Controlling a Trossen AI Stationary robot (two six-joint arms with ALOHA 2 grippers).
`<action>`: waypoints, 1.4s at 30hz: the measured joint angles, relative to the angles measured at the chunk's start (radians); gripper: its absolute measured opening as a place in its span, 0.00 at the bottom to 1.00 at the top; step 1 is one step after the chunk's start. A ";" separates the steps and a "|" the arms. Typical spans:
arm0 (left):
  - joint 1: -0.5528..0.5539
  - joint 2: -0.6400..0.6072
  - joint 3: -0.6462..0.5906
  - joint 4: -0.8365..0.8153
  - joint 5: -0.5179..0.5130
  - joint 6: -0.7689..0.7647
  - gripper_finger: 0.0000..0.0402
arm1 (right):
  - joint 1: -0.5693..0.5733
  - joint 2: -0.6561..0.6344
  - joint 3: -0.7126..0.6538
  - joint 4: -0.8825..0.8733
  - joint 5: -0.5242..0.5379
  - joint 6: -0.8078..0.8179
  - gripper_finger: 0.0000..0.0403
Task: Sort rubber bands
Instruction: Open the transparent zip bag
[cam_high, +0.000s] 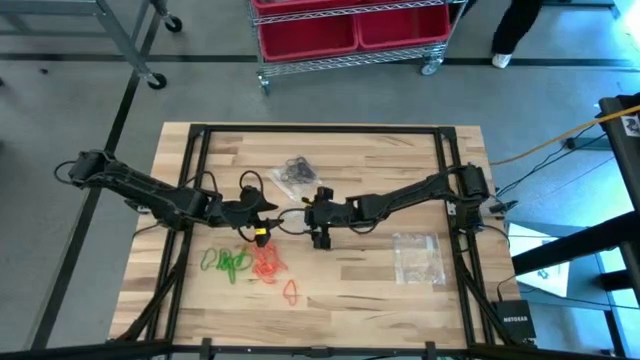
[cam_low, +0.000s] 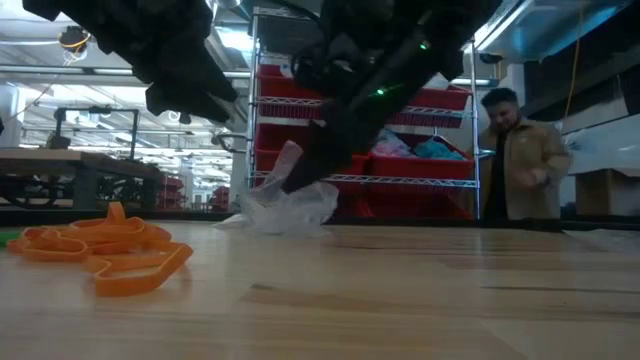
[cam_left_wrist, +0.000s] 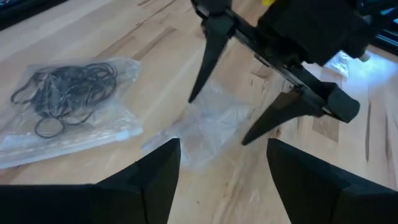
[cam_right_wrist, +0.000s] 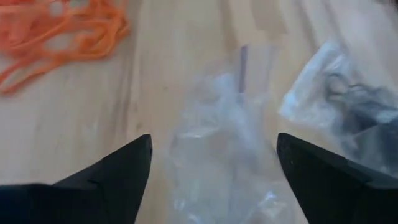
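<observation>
Wooden tabletop (cam_high: 350, 290) under a dark frame; both arms reach toward its centre.

Left claw (cam_high: 262, 212) sits just left of centre, fingers (cam_left_wrist: 155, 177) spread apart, nothing between them. Its wrist view looks down on an empty clear plastic bag (cam_left_wrist: 208, 127) lying crumpled on the wood.

Right claw (cam_high: 320, 236) sits just right of centre, close to the left one, fingers (cam_right_wrist: 118, 174) wide apart, nothing clamped. The empty clear bag lies on the wood in the gap between them in its wrist view. In the left wrist view the right claw's two dark fingers point down at either side of that bag.

Rubber bands, three groups:
- black rubber bands (cam_high: 295, 172) inside a second clear bag (cam_left_wrist: 93, 134), at about 12 o'clock from the claws, toward the far edge.
- green rubber bands (cam_high: 226, 263) loose on the wood at about 7 o'clock from the left claw.
- orange-red rubber bands (cam_high: 268, 266) piled just right of the green, one stray loop (cam_high: 291, 291) nearer the front edge.

A third clear bag (cam_high: 418, 256) lies well apart at 4 o'clock from the right claw.

Writing: a small black box (cam_high: 514, 320) at the front right corner carries white lettering that looks like "NETGEAR"; too small to be sure.

Beyond the tabletop: wire rack with red bins (cam_high: 350, 25); a person in a tan jacket (cam_low: 520, 160) stands beside it.
</observation>
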 joint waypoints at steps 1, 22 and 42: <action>-0.004 0.000 0.000 0.000 0.000 0.000 0.58 | 0.000 0.004 0.005 0.000 0.022 0.004 0.81; -0.064 -0.128 0.000 0.005 -0.009 0.030 0.58 | 0.028 -0.274 0.025 -0.144 -0.121 0.160 0.01; -0.109 -0.306 0.001 0.295 0.083 0.343 0.58 | 0.046 -0.516 0.025 0.089 -0.427 0.213 0.00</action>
